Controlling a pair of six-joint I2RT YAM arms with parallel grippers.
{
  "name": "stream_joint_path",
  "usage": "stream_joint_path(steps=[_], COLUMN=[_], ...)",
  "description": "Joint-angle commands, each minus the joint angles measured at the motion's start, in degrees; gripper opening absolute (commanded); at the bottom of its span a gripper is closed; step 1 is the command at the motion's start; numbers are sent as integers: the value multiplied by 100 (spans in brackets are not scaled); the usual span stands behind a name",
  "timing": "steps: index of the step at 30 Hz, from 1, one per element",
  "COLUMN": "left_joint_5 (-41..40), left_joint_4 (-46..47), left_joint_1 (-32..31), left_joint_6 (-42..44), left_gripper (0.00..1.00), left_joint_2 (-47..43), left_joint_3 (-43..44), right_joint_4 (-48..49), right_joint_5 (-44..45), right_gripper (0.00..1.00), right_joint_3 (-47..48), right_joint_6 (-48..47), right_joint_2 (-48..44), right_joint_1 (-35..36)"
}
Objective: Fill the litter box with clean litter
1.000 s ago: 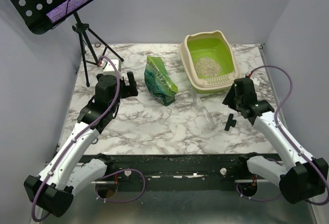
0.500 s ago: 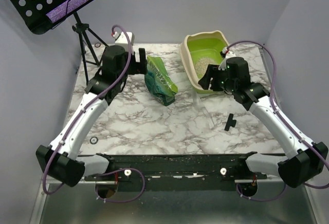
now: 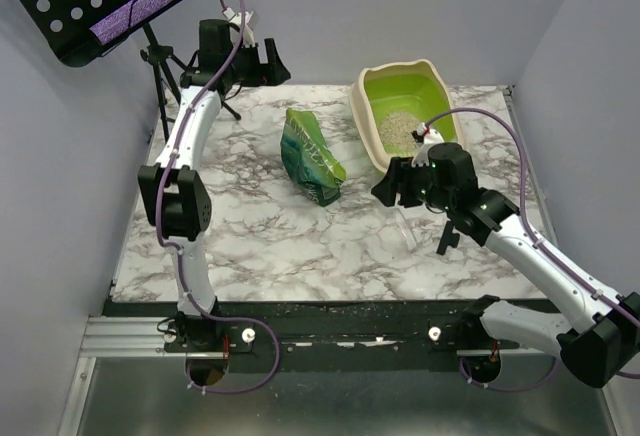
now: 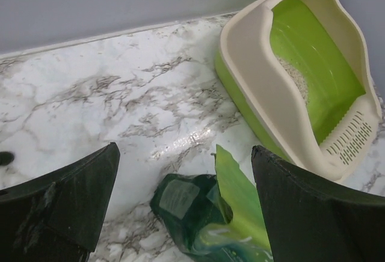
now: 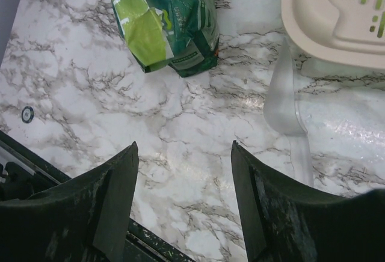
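Observation:
The litter box (image 3: 362, 116), beige rim and lime-green inside, stands at the back right of the marble table. A patch of pale clean litter (image 3: 397, 128) lies in it. The green litter bag (image 3: 312, 156) lies to its left. My left gripper (image 3: 268, 61) is open and empty, held high at the back above the bag. In the left wrist view, the gripper (image 4: 184, 148) looks down on the bag (image 4: 210, 214), the box (image 4: 264, 88) and the litter (image 4: 295, 82). My right gripper (image 3: 392, 188) is open and empty, in front of the box; the right wrist view (image 5: 183, 143) shows bare table below it.
A clear plastic scoop (image 3: 400, 218) lies just in front of the box, also in the right wrist view (image 5: 286, 100). A small black part (image 3: 447, 238) lies to the right of it. A black music stand (image 3: 100, 1) on a tripod stands at the back left. Walls close in on both sides.
My left arm has stretched back, from beside the bag to the table's far edge. My right gripper swung to the box's front, then came back and left over the scoop.

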Motion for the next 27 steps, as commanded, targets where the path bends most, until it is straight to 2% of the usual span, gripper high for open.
stream_joint_path(steps=[1,5,7,15,22,27], left_joint_5=[1471,1798,1729,1596,2035,2614], left_joint_4=[-908,-1636,-1857,-1893,-1727,-1735], left_joint_1=[75,92,101,-4,-171,-171], left_joint_6=[-226,-130,-25,230,652,1003], left_gripper=[99,99,99,97,97,96], left_joint_2=[1045,1758,1812,1180,749,564], left_joint_3=[1476,2400,2411,839,-84,-314], right_joint_4=[149,141,97,132,105,70], right_joint_5=[109,48,4,-32,-76,-40], right_gripper=[71,71,71,71,71,71], right_joint_3=[-274,-389,-380,-451,-573,-609], right_joint_6=[12,55,73,108,126,126], right_joint_2=[-369,-466,-440,-475,-475,-528], right_joint_1=[52,69,78,122,139,148])
